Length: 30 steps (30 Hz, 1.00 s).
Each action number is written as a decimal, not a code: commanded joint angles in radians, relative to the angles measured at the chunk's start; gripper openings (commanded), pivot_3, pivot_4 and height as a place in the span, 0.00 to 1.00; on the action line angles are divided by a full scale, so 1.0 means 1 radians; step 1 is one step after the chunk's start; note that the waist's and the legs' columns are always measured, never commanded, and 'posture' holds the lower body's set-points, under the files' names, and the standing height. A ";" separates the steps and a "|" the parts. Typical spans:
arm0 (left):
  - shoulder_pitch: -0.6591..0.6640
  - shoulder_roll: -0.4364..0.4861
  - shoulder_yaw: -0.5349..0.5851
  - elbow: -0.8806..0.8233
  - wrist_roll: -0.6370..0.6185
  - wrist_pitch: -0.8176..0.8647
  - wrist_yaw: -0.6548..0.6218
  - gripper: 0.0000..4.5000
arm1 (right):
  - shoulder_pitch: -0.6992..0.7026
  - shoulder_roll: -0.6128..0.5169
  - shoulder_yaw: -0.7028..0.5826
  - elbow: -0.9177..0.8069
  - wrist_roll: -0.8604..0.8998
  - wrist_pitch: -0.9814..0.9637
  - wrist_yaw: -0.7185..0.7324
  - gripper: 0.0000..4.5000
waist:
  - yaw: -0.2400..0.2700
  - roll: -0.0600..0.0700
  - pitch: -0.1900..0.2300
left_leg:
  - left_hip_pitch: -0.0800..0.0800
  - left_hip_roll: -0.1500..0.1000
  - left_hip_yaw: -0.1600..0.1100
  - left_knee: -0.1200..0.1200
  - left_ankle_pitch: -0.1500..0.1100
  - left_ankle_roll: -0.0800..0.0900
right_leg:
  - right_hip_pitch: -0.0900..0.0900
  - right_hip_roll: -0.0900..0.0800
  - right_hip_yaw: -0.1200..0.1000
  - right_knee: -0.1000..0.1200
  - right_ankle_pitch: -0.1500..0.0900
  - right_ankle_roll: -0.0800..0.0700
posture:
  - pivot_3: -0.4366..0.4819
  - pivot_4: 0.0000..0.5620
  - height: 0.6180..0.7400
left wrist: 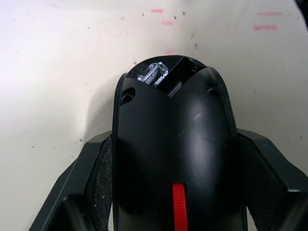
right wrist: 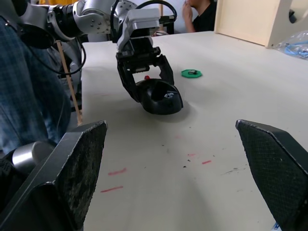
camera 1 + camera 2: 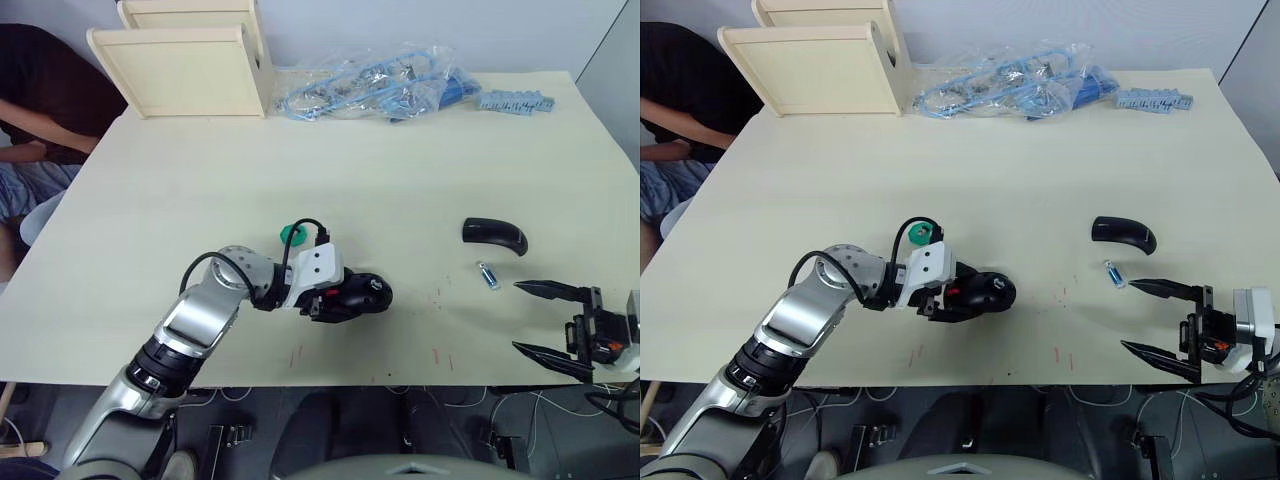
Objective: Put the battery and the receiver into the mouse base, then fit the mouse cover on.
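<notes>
I see my left claw point(image 3: 345, 296) clamped around the black oval mouse base point(image 3: 362, 293) on the cream worktop point(image 3: 400, 170), while my right claw point(image 3: 540, 318) gapes empty near the slim silver-and-blue battery point(image 3: 487, 275) and the glossy black curved mouse cover point(image 3: 494, 235).

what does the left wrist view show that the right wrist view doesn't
Left wrist view alone: the open compartment in the black oval mouse base, with metal contacts inside, and its red scroll wheel close up.

Right wrist view alone: the green round disc, the left gripper seen whole, the right gripper's open fingers, and a person seated behind.

Both: the mouse base held between the left fingers, red marks on the cream table.
</notes>
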 commanded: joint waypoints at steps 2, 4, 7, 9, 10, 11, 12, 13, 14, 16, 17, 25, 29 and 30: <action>0.013 0.009 -0.034 -0.001 0.040 -0.047 0.010 0.66 | 0.001 -0.011 -0.008 -0.018 -0.018 0.013 -0.044 1.00 | 0.000 0.000 0.000 | 0.000 0.000 0.000 0.000 0.000 0.000 | 0.000 0.000 0.000 0.000 0.000 0.000 | 0.48 0.27 1.00; 0.022 0.003 -0.041 0.000 0.040 -0.042 0.014 0.66 | 0.007 -0.007 -0.004 -0.026 -0.032 0.018 -0.071 1.00 | -0.001 0.000 0.000 | 0.000 0.000 0.000 0.000 0.000 0.000 | 0.000 0.000 0.000 0.000 0.000 0.000 | 0.48 0.27 1.00; 0.024 -0.006 -0.047 0.003 0.051 -0.036 0.029 0.66 | 0.010 0.009 -0.004 -0.056 -0.037 0.047 -0.148 1.00 | 0.001 0.000 0.000 | 0.000 0.000 0.000 0.000 0.000 0.000 | 0.000 0.000 0.000 0.000 0.000 0.000 | 0.48 0.27 1.00; 0.032 -0.009 -0.045 -0.001 0.048 -0.016 0.037 0.66 | 0.009 0.018 -0.008 -0.083 -0.035 0.085 -0.221 1.00 | 0.001 0.001 -0.001 | 0.000 0.000 0.000 0.000 0.000 0.000 | 0.000 0.000 0.000 0.000 0.000 0.000 | 0.48 0.27 1.00; 0.034 -0.010 -0.043 -0.003 0.046 -0.010 0.040 0.66 | 0.006 0.022 -0.009 -0.090 -0.045 0.094 -0.255 1.00 | 0.001 0.001 -0.001 | 0.000 0.000 0.000 0.000 0.000 0.000 | 0.000 0.000 0.000 0.000 0.000 0.000 | 0.48 0.27 1.00; 0.036 -0.011 -0.043 -0.003 0.046 -0.007 0.043 0.66 | 0.004 0.025 -0.008 -0.096 -0.059 0.097 -0.285 1.00 | 0.001 0.001 -0.001 | 0.000 0.000 0.000 0.000 0.000 0.000 | 0.000 0.000 0.000 0.000 0.000 0.000 | 0.48 0.27 1.00; 0.037 -0.011 -0.043 -0.003 0.049 -0.005 0.047 0.66 | -0.005 0.029 -0.001 -0.097 -0.093 0.131 -0.364 1.00 | 0.001 0.001 -0.001 | 0.000 0.000 0.000 0.000 0.000 0.000 | 0.000 0.000 0.000 0.000 0.000 0.000 | 0.48 0.27 1.00; 0.038 -0.011 -0.043 -0.002 0.053 -0.005 0.052 0.66 | -0.013 0.040 0.001 -0.104 -0.107 0.156 -0.429 1.00 | 0.001 0.001 -0.001 | 0.000 0.000 0.000 0.000 0.000 0.000 | 0.000 0.000 0.000 0.000 0.000 0.000 | 0.48 0.27 1.00; 0.038 -0.011 -0.042 -0.001 0.055 -0.006 0.056 0.66 | -0.019 0.048 0.003 -0.111 -0.115 0.176 -0.474 1.00 | 0.001 0.001 -0.001 | 0.001 0.000 0.000 0.000 0.000 0.000 | 0.000 0.000 0.000 0.000 0.000 0.000 | 0.48 0.27 1.00; 0.037 -0.009 -0.041 0.001 0.056 -0.005 0.060 0.66 | -0.026 0.062 0.005 -0.135 -0.118 0.206 -0.533 1.00 | 0.001 0.002 -0.001 | 0.001 0.000 0.000 0.000 0.000 0.000 | 0.000 0.000 0.000 0.001 0.000 0.000 | 0.48 0.27 1.00; 0.037 -0.009 -0.040 0.002 0.056 -0.004 0.062 0.66 | -0.026 0.069 0.009 -0.153 -0.135 0.229 -0.583 1.00 | 0.001 0.002 -0.001 | 0.001 0.000 0.000 0.000 0.000 0.000 | 0.000 0.000 0.000 0.001 0.000 0.000 | 0.48 0.27 1.00; 0.045 -0.005 -0.032 0.007 0.047 0.009 0.065 0.66 | 0.010 0.093 0.077 -0.302 -0.255 0.371 -0.840 1.00 | 0.001 0.003 -0.002 | 0.001 -0.001 0.000 0.000 0.000 0.000 | 0.000 0.000 0.000 0.000 0.000 0.000 | 0.48 0.27 1.00; 0.055 0.001 -0.026 0.005 0.044 0.011 0.068 0.66 | 0.021 0.103 0.113 -0.345 -0.351 0.487 -1.000 1.00 | 0.000 0.004 -0.002 | 0.001 -0.001 0.000 0.000 0.000 0.000 | 0.000 0.000 0.001 0.001 0.000 0.000 | 0.48 0.27 1.00; 0.057 0.002 -0.026 0.004 0.044 0.012 0.069 0.66 | 0.023 0.106 0.123 -0.355 -0.357 0.508 -1.016 1.00 | 0.000 0.004 -0.003 | 0.001 -0.001 0.000 0.000 0.000 0.000 | 0.000 0.000 0.001 0.001 0.000 0.001 | 0.48 0.27 1.00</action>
